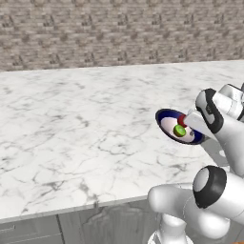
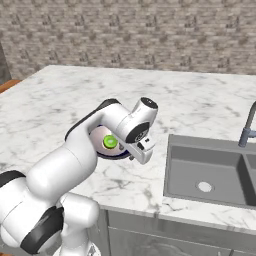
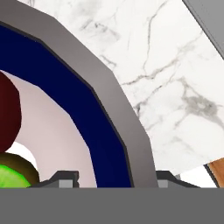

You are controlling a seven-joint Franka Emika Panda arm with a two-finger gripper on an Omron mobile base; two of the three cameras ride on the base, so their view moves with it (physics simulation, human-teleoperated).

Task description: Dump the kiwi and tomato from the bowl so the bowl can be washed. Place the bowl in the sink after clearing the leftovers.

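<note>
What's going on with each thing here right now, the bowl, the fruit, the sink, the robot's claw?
bowl: tilted, rim between the fingers.
kiwi: inside the bowl.
tomato: inside the bowl, beside the kiwi.
sink: no dishes in it.
gripper: open around the bowl's rim.

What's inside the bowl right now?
The bowl holds the kiwi and the tomato, touching each other on its pale inside. The arm covers the bowl's near right part, so anything else there cannot be seen.
</note>
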